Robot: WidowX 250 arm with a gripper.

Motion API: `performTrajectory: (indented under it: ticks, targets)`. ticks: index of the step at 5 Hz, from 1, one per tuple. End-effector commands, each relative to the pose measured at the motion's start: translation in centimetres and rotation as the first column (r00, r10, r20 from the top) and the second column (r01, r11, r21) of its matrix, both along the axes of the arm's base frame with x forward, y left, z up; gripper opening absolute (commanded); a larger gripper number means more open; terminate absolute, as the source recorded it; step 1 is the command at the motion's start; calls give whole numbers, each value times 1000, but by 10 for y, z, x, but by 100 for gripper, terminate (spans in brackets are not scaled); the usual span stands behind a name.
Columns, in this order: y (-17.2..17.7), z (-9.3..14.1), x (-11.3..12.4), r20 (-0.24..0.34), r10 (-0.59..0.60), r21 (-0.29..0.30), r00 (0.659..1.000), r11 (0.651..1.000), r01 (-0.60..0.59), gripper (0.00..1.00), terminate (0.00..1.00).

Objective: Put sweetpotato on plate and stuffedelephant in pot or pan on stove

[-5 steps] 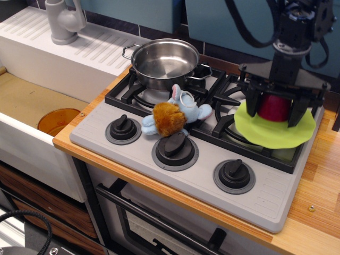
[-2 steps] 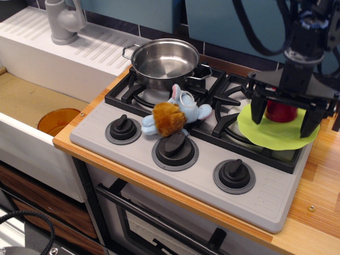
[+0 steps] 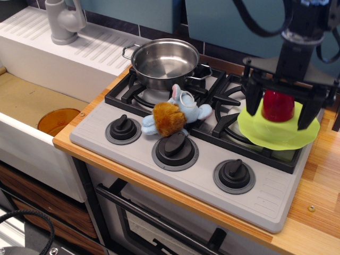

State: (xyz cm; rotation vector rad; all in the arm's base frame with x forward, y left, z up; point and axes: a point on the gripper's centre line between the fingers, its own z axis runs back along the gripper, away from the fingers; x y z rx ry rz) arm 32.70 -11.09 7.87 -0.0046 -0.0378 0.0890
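The dark-red sweetpotato [image 3: 278, 104] stands upright on the lime-green plate [image 3: 264, 136], which lies on the right burner. My gripper [image 3: 279, 119] is open, its two black fingers [image 3: 253, 102] straddling the sweetpotato with a gap on each side. The stuffedelephant [image 3: 175, 116], light blue with a fuzzy brown body, lies on the stove's front grate edge, just in front of the steel pot [image 3: 164, 61]. The pot is empty and sits on the back left burner.
Three black knobs [image 3: 175, 145] line the stove's front panel. A white sink [image 3: 32, 106] with an orange disc [image 3: 58, 120] lies to the left, and a grey faucet [image 3: 64, 21] stands behind it. Wooden counter [image 3: 319, 186] runs along the right.
My gripper's fingers have spread apart and let go of the sweetpotato, which stays on the plate. The gripper has then lifted slightly. The stuffedelephant and pot have not moved.
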Motion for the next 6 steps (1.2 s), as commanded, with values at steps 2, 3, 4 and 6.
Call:
performTrajectory:
  ticks: [2, 3, 4, 6]
  targets:
    - [9, 55, 4, 42, -49, -1, 998, 999, 49, 100, 0]
    - [9, 55, 4, 42, -49, -1, 998, 999, 49, 100, 0]
    - [45, 69, -5, 87, -49, 60, 995, 997, 44, 100, 0]
    - [92, 71, 0, 177, -40, 143, 983, 990, 15, 100, 0]
